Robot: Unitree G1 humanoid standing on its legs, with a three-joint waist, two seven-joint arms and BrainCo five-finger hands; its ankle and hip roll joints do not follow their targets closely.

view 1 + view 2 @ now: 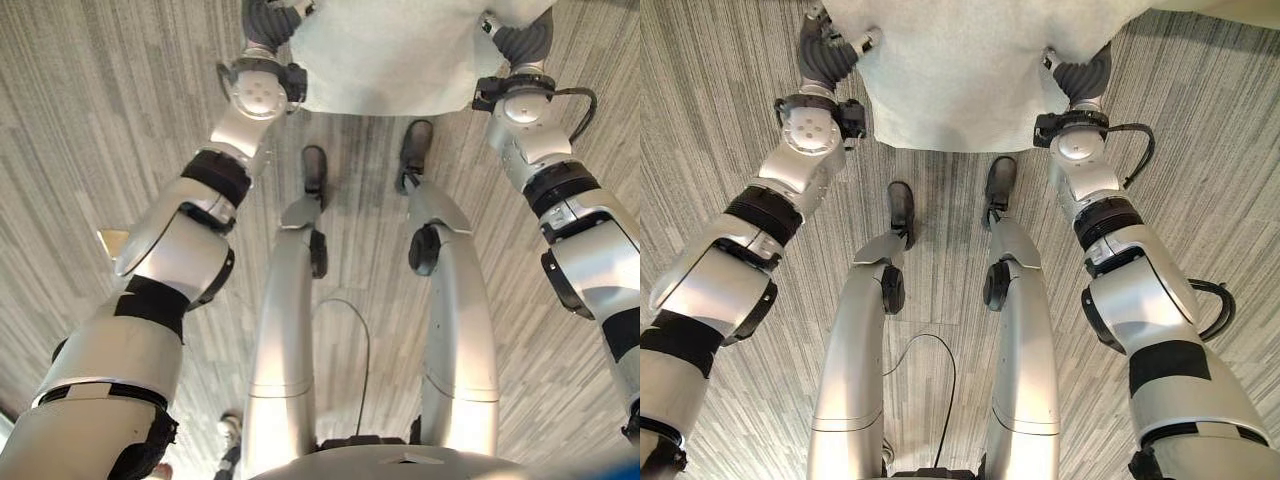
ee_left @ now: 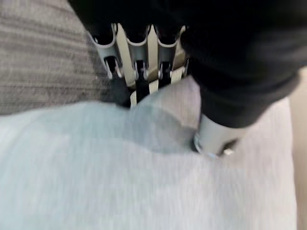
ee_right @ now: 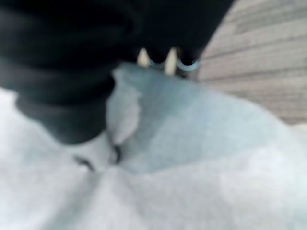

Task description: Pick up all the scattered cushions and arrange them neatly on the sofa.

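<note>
Gripping pale cushion [image 1: 980, 70] at both sides: left hand [image 2: 144, 57] and right hand [image 3: 96, 143] pinch fabric, keeping it level above carpet [image 1: 720, 120] for carrying.

Pale grey cushion, held up
The cushion [image 1: 970, 70] is soft and plain, hanging above the striped carpet at the far side, gripped at both sides.

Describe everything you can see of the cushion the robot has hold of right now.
The cushion is pale grey-white, soft woven-looking fabric, roughly square with a rounded lower edge, plain and unpatterned. It hangs in front of the robot above the striped grey carpet, its top cut off by the view. The left hand pinches one side, the right hand the other; the fabric dents and creases under both thumbs.
</note>
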